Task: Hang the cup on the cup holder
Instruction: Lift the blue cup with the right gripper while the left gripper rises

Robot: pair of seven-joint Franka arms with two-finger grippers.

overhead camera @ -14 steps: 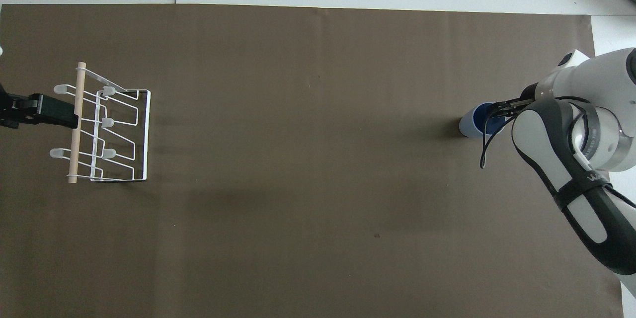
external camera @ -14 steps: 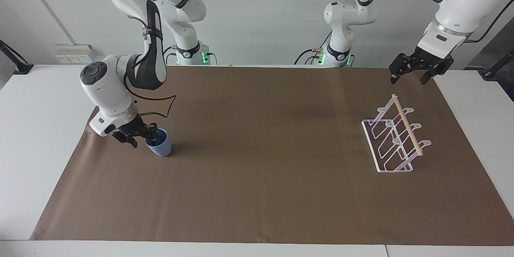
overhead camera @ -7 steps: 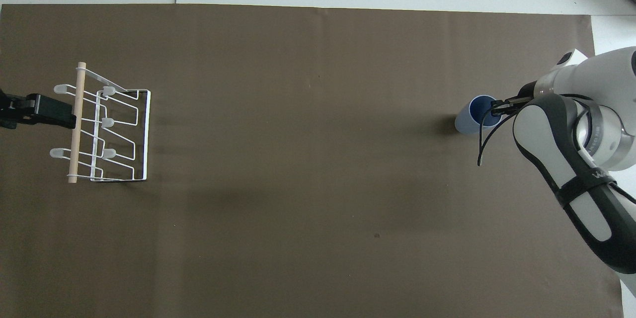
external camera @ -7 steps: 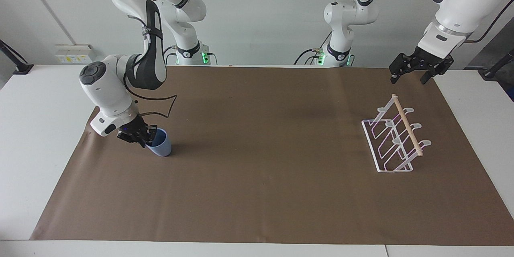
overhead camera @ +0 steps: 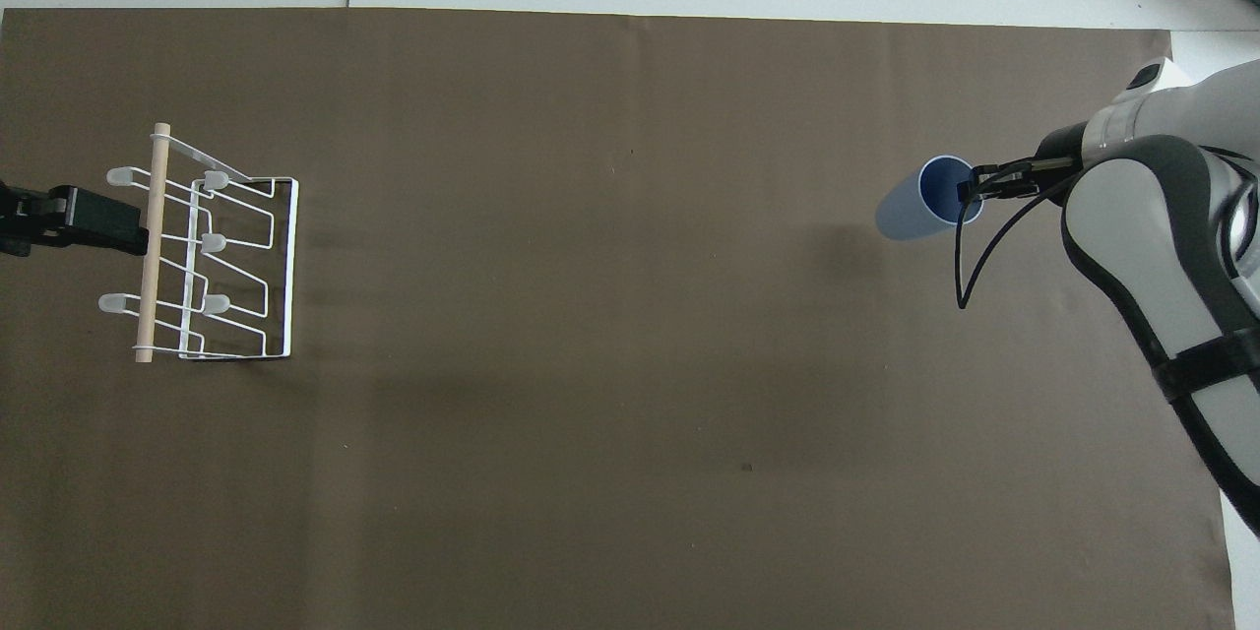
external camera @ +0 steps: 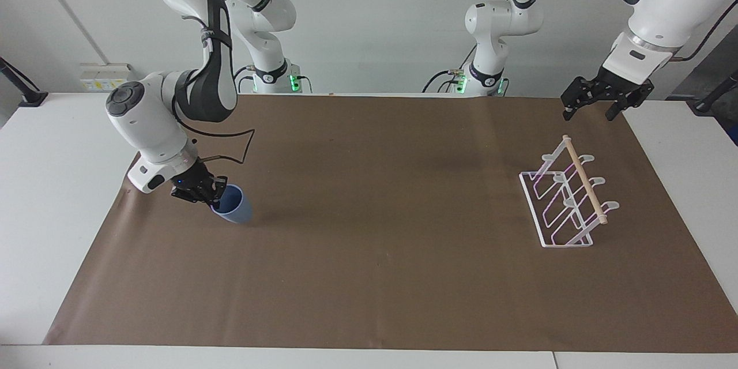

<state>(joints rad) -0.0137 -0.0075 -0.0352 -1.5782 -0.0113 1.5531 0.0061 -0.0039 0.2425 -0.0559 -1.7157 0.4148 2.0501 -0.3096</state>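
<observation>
The blue-grey cup (external camera: 235, 209) (overhead camera: 920, 207) hangs tilted just above the brown mat at the right arm's end of the table. My right gripper (external camera: 214, 199) (overhead camera: 973, 187) is shut on the cup's rim, one finger inside and one outside. The white wire cup holder (external camera: 568, 202) (overhead camera: 212, 256) with its wooden dowel stands on the mat at the left arm's end. My left gripper (external camera: 594, 105) (overhead camera: 98, 221) waits open in the air beside the cup holder, nothing between its fingers.
A brown mat (external camera: 380, 242) covers most of the white table (external camera: 46, 184). A black cable loops from the right arm's wrist over the mat close to the cup.
My right gripper closed on the cup's rim, then lifted and tipped the cup, carrying it slightly away from the robots. The left arm has hardly moved.
</observation>
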